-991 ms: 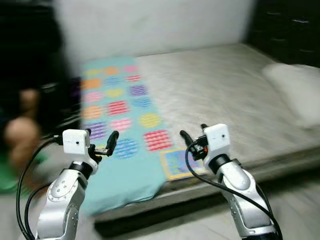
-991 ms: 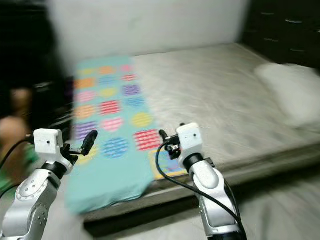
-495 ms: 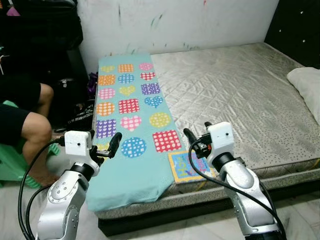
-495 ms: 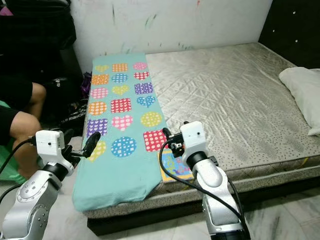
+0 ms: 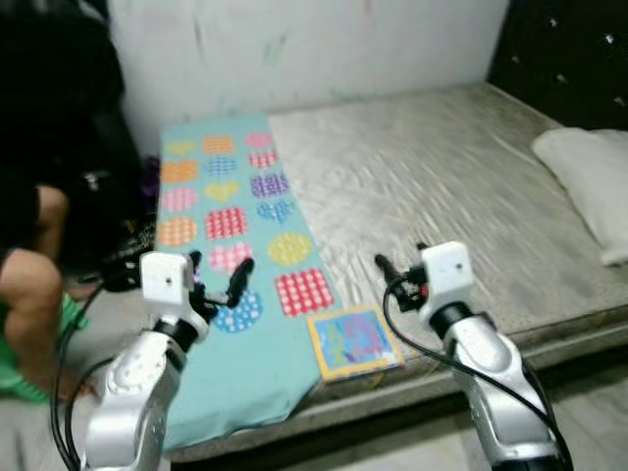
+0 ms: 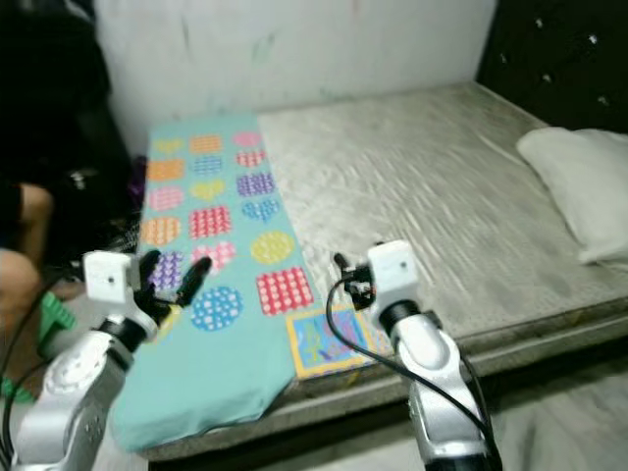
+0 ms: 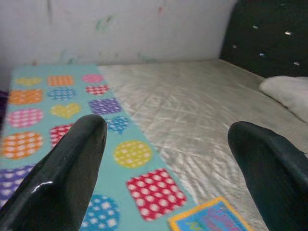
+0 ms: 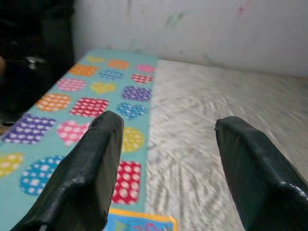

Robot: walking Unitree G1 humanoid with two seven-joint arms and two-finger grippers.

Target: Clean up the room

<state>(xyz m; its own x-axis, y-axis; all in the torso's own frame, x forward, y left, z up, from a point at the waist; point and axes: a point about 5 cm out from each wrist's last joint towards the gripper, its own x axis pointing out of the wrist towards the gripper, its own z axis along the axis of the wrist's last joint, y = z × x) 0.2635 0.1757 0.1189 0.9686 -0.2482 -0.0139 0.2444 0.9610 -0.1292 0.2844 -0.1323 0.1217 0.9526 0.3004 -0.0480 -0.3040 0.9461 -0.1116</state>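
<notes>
At the far left a seated person's bare knee (image 5: 29,285) was seen beside the bed, with a green stool (image 5: 39,363) partly visible beneath and dark bags piled behind against the white wall (image 5: 294,49). Next came the left claw (image 5: 218,284), held up over the near left edge of the bed; its two black fingers (image 7: 62,168) were seen spread wide apart in the left wrist view, with nothing between them. Under and beyond that claw a teal blanket (image 5: 235,226) patterned with coloured dotted hearts, circles and squares was laid along the left side of the mattress (image 5: 432,177), its near end hanging over the bed's edge. A small picture book (image 5: 353,341) with a yellow border was lying on the mattress at the blanket's right edge, close to the bed's front edge, between the two claws and nearer the right one. The right claw (image 5: 400,276) was raised just to the right of the book, above the bare quilted mattress, and its fingers (image 8: 82,178) were likewise parted and empty in the right wrist view. Farther right, a white pillow (image 5: 589,186) was resting on the mattress near the dark tufted headboard (image 5: 569,59). The head views were somewhat blurred.
</notes>
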